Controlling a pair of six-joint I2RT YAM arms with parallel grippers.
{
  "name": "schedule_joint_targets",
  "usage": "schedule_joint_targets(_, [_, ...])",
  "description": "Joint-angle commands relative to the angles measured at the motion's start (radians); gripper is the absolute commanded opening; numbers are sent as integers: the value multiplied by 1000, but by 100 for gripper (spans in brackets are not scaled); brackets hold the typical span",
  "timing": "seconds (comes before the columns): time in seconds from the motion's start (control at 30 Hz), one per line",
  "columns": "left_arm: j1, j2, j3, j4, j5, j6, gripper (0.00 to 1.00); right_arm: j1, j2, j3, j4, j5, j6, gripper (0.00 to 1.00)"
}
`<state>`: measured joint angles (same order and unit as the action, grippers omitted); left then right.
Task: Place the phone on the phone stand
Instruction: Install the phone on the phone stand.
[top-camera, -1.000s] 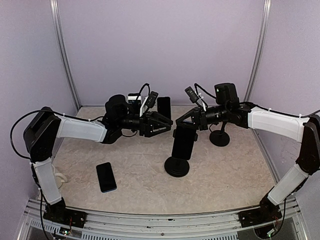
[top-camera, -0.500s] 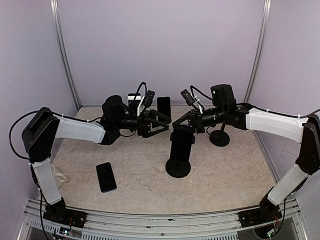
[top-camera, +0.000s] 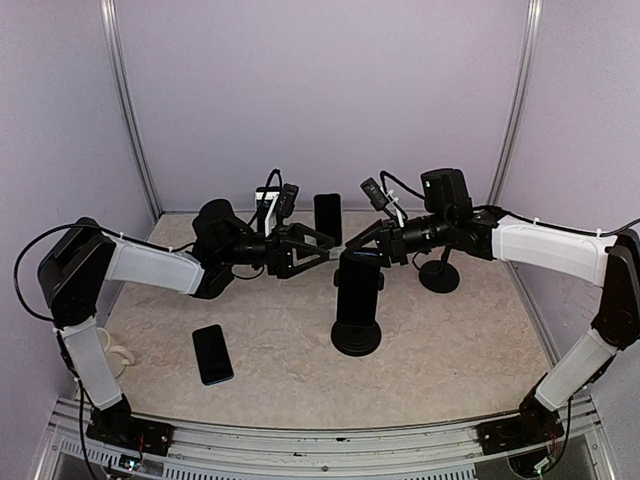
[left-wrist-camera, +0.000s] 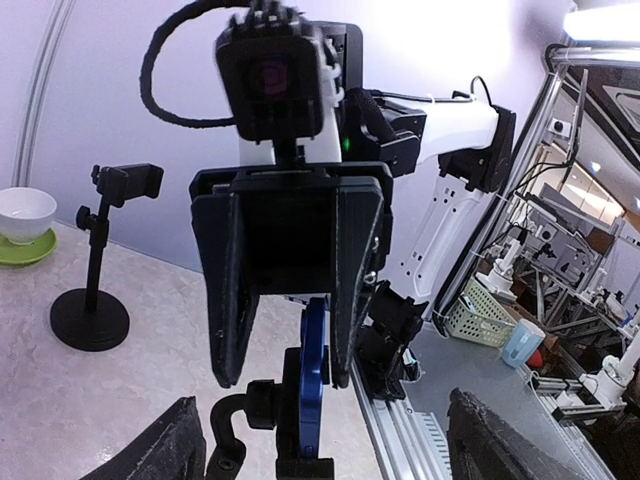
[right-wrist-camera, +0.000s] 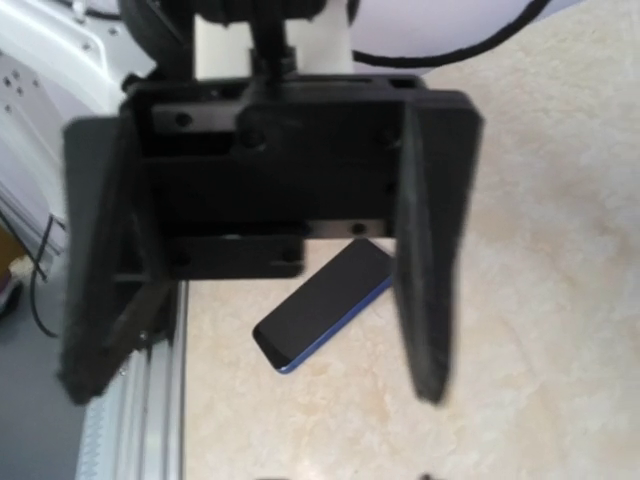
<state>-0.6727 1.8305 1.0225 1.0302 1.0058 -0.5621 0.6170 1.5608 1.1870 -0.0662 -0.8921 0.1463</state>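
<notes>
Shows the dark, blue-edged slab phone (top-camera: 358, 290) upright on the black round-based phone stand (top-camera: 356, 338) mid-table, with the right gripper (top-camera: 356, 250) reaching level, fingers spread wide either side of its top, the left gripper (top-camera: 322, 250) facing it spread wider still, and a second dark phone (top-camera: 212, 354) flat, well apart, near-left.

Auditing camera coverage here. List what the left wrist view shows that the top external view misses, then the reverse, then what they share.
Left wrist only: a white bowl on a green saucer, and a basket beyond the table edge.
Top external only: a spare phone lying flat on the table, and another phone standing near the back wall.
Shared: the phone upright on its phone stand, the right gripper over it with fingers apart, and an empty stand.
</notes>
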Motion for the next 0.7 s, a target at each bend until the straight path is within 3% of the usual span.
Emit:
schedule_joint_targets(0.0, [11, -63, -39, 56, -52, -17, 83, 7, -53, 36, -40, 71, 21, 50])
schedule_joint_targets(0.17, [13, -92, -76, 48, -96, -13, 97, 7, -119, 12, -64, 128, 23, 62])
schedule_joint_targets(0.3, [13, -109, -101, 41, -128, -14, 99, 7, -175, -19, -96, 192, 17, 68])
schedule_joint_targets(0.37, [13, -122, -113, 17, -168, -2, 99, 9, -199, -34, -114, 260, 33, 78])
schedule_joint_targets(0.4, [11, -130, -120, 3, -190, 9, 99, 10, -209, -41, -118, 288, 42, 92])
schedule_joint_targets(0.43, [9, -138, -125, -14, -216, 21, 99, 12, -216, -47, -122, 310, 48, 99])
schedule_joint_targets(0.67, [-14, -171, -148, -123, -324, 95, 99, 93, -236, -66, -168, 540, 88, 100])
